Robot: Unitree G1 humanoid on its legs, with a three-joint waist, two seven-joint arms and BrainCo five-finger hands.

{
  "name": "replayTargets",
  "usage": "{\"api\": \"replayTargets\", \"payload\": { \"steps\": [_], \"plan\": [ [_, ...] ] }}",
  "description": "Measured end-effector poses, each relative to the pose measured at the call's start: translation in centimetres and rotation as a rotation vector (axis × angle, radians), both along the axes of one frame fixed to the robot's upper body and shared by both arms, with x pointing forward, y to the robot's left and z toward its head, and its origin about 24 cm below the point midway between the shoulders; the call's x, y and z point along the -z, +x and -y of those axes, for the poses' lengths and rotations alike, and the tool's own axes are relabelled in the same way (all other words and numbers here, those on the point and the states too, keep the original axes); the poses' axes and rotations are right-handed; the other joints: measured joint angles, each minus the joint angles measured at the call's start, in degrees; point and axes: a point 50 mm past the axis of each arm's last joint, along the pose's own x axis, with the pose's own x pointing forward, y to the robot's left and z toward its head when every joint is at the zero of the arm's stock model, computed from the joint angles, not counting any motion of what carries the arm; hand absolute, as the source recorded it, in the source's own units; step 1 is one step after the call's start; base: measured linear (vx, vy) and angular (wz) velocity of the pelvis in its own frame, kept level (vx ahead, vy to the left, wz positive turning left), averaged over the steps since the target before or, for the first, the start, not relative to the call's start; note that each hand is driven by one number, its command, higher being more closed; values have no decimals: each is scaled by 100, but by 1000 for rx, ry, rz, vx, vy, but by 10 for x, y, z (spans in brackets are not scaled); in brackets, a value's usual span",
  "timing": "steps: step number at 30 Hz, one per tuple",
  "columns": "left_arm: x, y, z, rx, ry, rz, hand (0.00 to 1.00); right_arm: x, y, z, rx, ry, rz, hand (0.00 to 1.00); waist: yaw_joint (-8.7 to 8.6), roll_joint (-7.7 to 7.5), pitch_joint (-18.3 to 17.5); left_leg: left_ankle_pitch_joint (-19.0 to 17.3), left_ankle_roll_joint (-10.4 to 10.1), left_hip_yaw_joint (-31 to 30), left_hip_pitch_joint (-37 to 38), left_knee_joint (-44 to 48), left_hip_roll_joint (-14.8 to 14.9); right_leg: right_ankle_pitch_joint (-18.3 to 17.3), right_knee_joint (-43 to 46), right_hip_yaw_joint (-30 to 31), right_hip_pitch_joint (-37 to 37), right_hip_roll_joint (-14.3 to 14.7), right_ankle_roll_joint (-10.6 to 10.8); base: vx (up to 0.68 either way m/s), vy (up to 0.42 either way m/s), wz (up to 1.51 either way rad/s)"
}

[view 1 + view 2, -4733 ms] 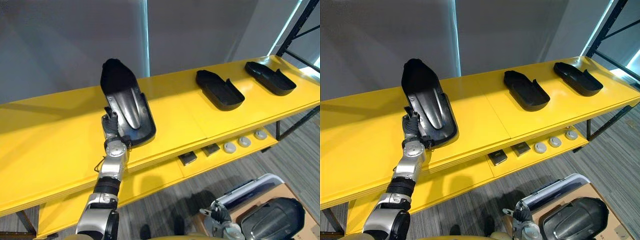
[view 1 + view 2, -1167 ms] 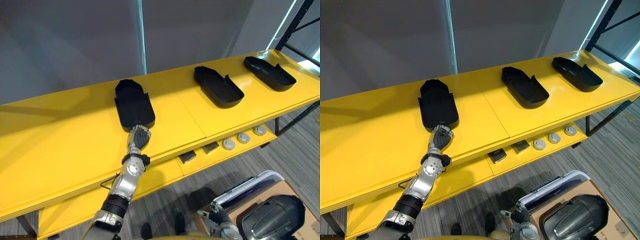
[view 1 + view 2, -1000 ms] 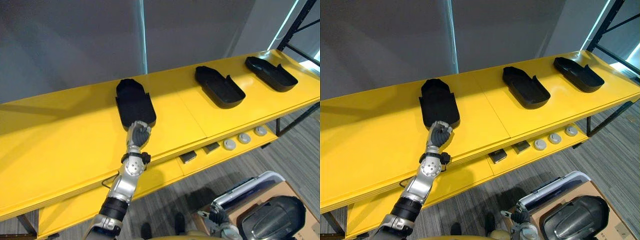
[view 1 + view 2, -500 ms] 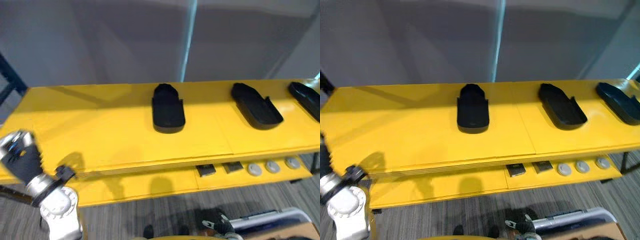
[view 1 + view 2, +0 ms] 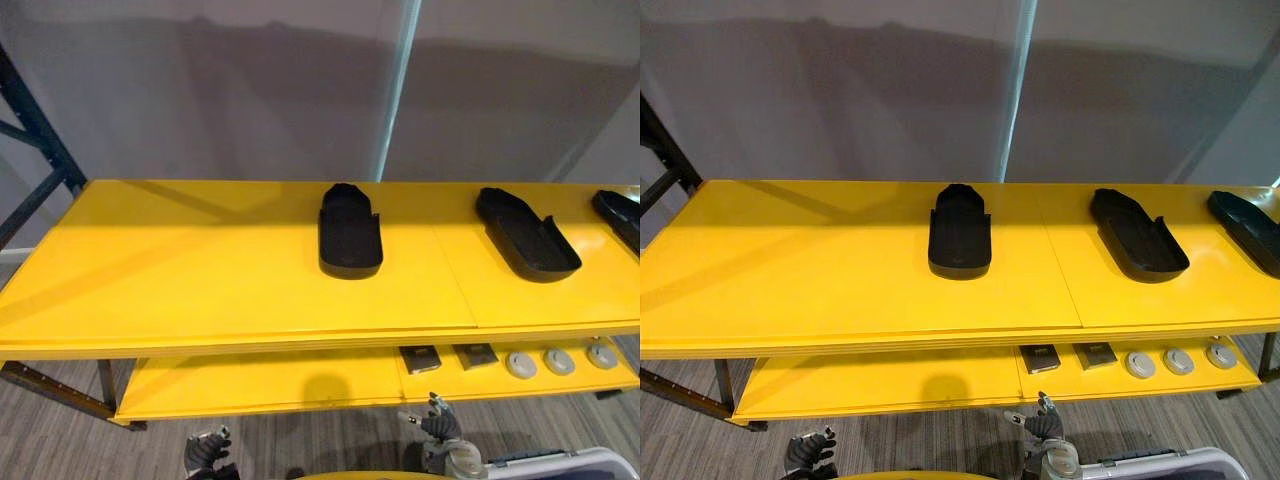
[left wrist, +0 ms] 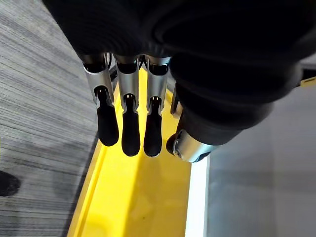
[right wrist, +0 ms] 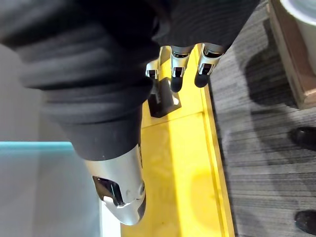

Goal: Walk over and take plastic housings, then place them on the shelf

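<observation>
on the yellow shelf (image 5: 200,270), black plastic housings (image 5: 350,232) lie apart; below, left hand (image 5: 206,451) and right hand (image 5: 435,426) hang empty, fingers straight.

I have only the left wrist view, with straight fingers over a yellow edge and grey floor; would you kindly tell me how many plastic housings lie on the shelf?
Observer: Three, all black, on the yellow top shelf: a middle housing, a right housing and a far-right housing cut by the picture's edge.
Operator: Thank you. Is the right hand carrying anything?
Observer: No, the right hand is empty, fingers relaxed, hanging low in front of the lower shelf.
Operator: What lies on that lower shelf?
Observer: Two dark square parts and three round grey parts, all at its right end.
</observation>
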Motion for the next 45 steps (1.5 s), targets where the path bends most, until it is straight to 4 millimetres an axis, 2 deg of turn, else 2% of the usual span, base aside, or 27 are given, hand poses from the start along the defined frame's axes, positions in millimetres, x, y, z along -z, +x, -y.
{"api": "replayTargets", "payload": {
  "steps": [5,7,8,13,17,20,22,25,26,27,30,32,33,35,36,37,38,39,40,43,44,45],
  "plan": [
    [7,-1,-6,55,23,-60,0,5,-8,2,9,-4,-43,0,-27,28,-11,-5,-12,82,82,-97,28,41,-98,122,-6,52,-25,85,-12,-17],
    [6,6,-5,96,33,-53,0,5,-7,3,8,-8,-42,0,-54,66,13,-6,-14,98,87,-94,28,68,-124,150,-5,59,-63,67,-2,-8],
    [5,9,-4,116,40,-51,0,4,-2,4,4,-11,-33,0,-136,89,30,-5,-9,120,88,-96,27,73,-155,182,-4,64,-64,50,4,-9],
    [3,23,0,183,54,-29,0,-1,13,8,-6,-27,5,0,-162,101,78,-55,-52,168,105,-86,30,86,-205,273,1,85,-60,30,4,-10],
    [-4,42,3,219,66,25,0,-6,22,8,2,-41,37,0,-191,104,294,-480,-45,164,-280,727,44,80,-181,267,-5,74,-60,0,0,0],
    [-12,52,8,245,79,83,0,-10,25,11,21,-59,64,0,-179,210,397,-782,-37,167,-464,1276,102,28,-69,305,0,108,-36,-4,5,-6],
    [-17,57,10,248,84,110,0,-14,29,12,23,-63,86,0,-170,220,436,-845,-33,150,-478,1418,116,1,21,338,-9,114,-30,-5,12,-11],
    [-34,74,13,240,109,216,0,-29,46,12,18,-75,183,0,-155,155,476,-1009,-76,-201,-627,1770,79,-41,311,584,-241,122,-20,-62,28,-37],
    [-41,82,20,266,110,264,0,-40,56,13,17,-85,251,0,-179,148,520,-1137,2,-164,-765,1978,82,-101,571,718,-470,116,12,-86,36,-41],
    [-43,85,21,272,110,274,0,-42,57,13,16,-87,262,0,-179,142,539,-1156,13,-140,-781,2024,82,-111,629,746,-519,111,27,-111,74,-49],
    [-53,94,28,280,104,338,0,-53,66,12,8,-96,327,0,-168,90,627,-1434,125,294,-962,2564,137,-134,1021,1281,-891,148,68,-152,132,-84],
    [-59,98,29,287,111,368,0,-61,73,8,-2,-98,370,0,-171,58,663,-1602,218,750,-1105,2869,227,-54,1105,1752,-1164,245,181,-211,186,-142],
    [-63,99,28,285,117,386,0,-68,79,5,-18,-103,402,0,-146,37,687,-1703,258,1172,-1168,2934,326,-57,1013,1819,-1292,241,136,-291,230,-173],
    [-65,98,26,273,123,392,0,-74,83,0,-28,-106,435,0,-149,19,743,-1679,409,1870,-1144,2836,461,-52,1163,1417,-1526,23,149,-240,169,-180],
    [-65,97,22,258,127,387,0,-76,84,-1,-32,-107,440,0,-138,-83,739,-1642,478,2309,-1046,2701,484,-153,1728,831,-1756,-228,88,-196,143,-167],
    [-63,95,21,251,127,378,0,-75,83,1,-33,-116,434,0,-131,-36,774,-1638,478,2674,-916,2574,520,-326,2247,434,-1778,-372,22,-183,143,-163],
    [-62,92,21,248,126,368,0,-75,83,1,-37,-118,434,0,-130,-19,771,-1637,478,2836,-878,2530,555,-426,2457,303,-1759,-416,4,-154,123,-150],
    [-60,88,20,247,125,356,0,-75,83,1,-39,-121,433,0,-154,-49,738,-1628,475,3144,-819,2454,614,-656,2806,61,-1631,-487,22,-135,83,-143],
    [-57,86,18,240,124,342,0,-71,82,1,-54,-127,414,0,-149,30,722,-1556,493,3437,-828,2396,695,-903,2972,-184,-1473,-551,21,-117,59,-140],
    [-46,79,12,225,121,282,0,-59,83,-1,-118,-135,352,0,-146,35,701,-1466,378,3778,-946,2444,809,-1226,2792,-619,-974,-705,137,-79,-2,-120],
    [-39,74,8,232,123,239,0,-56,85,-3,-132,-132,335,0,-139,-95,649,-1407,349,3646,-1055,2489,724,-1284,2276,-845,-755,-818,195,-66,-160,-102],
    [-28,69,8,236,109,180,0,-56,90,-3,-160,-140,329,0,-182,75,747,-1300,297,3319,-1156,2539,775,-1124,1816,-821,-674,-674,192,-54,-196,-89]
  ]
}}
